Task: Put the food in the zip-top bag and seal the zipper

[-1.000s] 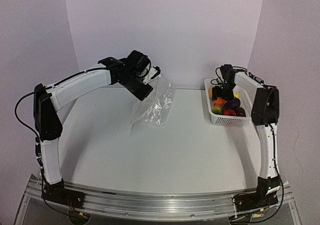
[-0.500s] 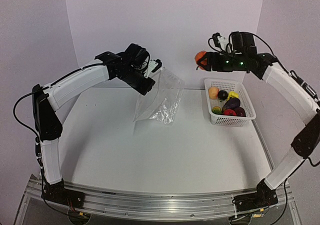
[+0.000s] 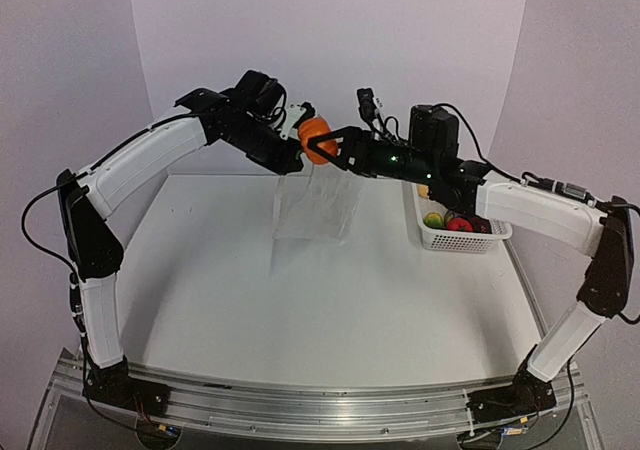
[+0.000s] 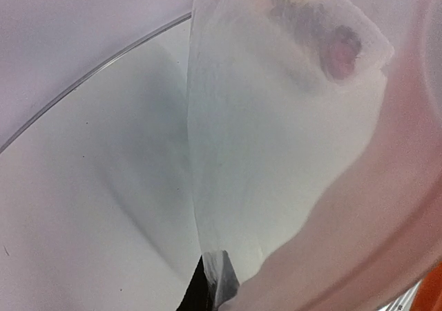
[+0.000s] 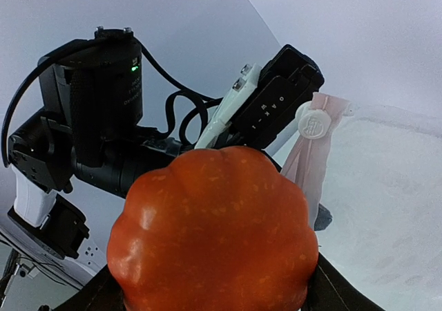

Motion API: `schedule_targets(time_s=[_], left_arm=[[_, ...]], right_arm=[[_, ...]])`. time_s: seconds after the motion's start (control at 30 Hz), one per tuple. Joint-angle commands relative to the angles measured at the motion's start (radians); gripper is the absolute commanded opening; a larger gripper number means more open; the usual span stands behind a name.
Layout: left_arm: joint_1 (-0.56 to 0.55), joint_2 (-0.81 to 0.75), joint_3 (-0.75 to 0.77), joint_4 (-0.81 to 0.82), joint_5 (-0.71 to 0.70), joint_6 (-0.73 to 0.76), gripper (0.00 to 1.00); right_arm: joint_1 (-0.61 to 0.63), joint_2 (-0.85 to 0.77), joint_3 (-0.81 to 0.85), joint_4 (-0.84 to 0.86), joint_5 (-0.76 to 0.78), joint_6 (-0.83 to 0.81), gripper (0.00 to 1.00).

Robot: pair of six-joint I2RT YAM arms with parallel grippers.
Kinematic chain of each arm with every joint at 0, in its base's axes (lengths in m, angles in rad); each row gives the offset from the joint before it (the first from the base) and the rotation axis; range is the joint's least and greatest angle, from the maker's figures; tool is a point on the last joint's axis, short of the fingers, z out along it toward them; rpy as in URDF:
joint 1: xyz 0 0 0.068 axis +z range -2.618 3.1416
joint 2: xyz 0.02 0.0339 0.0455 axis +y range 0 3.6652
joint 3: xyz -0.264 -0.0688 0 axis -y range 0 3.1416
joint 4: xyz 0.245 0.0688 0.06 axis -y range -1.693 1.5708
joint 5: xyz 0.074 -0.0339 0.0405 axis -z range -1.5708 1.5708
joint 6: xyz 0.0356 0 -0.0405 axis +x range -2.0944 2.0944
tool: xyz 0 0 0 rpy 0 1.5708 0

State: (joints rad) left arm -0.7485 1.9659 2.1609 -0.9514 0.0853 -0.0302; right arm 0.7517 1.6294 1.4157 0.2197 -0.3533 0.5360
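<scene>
The step in hand is loading: the first piece of food is at the bag and not yet in it. The right hand is clasped wide around an orange toy pumpkin, a finger on either side of it, and holds it high over the surface, right against the top of the zip-top bag. The left hand is clenched tight on the bag's upper edge, so the clear film hangs down from it; whether the lower edge touches the surface cannot be told.

By my judgement, the next move calls for the pumpkin to be brought over the mouth and pushed down past the lips before the right hand lets go. The film is limp, so the mouth may fold shut against the toy; how wide it gapes cannot be told from these views. The left hand has to keep its pinch and hold the bag steady.

More food lies in the white basket to the right, well apart from the bag; most of the filling and all of the sealing are yet to do.
</scene>
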Motion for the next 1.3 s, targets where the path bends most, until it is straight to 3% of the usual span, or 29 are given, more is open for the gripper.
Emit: schedule_targets(time_s=[0.0, 0.2, 0.33, 0.47, 0.83, 1.07, 1.27], left_arm=[[-0.007, -0.015, 0.013, 0.053, 0.116, -0.049, 0.00], [0.047, -0.016, -0.008, 0.056, 0.167, -0.085, 0.00], [0.051, -0.015, -0.027, 0.059, 0.219, -0.105, 0.00], [0.058, -0.017, -0.045, 0.061, 0.254, -0.120, 0.00], [0.060, -0.055, -0.084, 0.062, 0.335, -0.125, 0.00], [0.054, -0.079, -0.115, 0.058, 0.351, -0.105, 0.00], [0.025, -0.082, -0.098, 0.048, 0.335, -0.074, 0.00]], right_arm=[[0.067, 0.015, -0.060, 0.201, -0.137, 0.089, 0.29], [0.104, -0.071, -0.171, 0.163, -0.113, 0.047, 0.28], [0.147, -0.108, -0.150, 0.033, -0.098, -0.038, 0.28], [0.169, -0.109, -0.148, 0.011, -0.047, -0.066, 0.27], [0.171, 0.001, -0.118, 0.013, 0.314, -0.158, 0.24], [0.171, -0.016, -0.152, -0.030, 0.651, -0.127, 0.22], [0.171, 0.015, -0.090, -0.151, 0.725, -0.103, 0.21]])
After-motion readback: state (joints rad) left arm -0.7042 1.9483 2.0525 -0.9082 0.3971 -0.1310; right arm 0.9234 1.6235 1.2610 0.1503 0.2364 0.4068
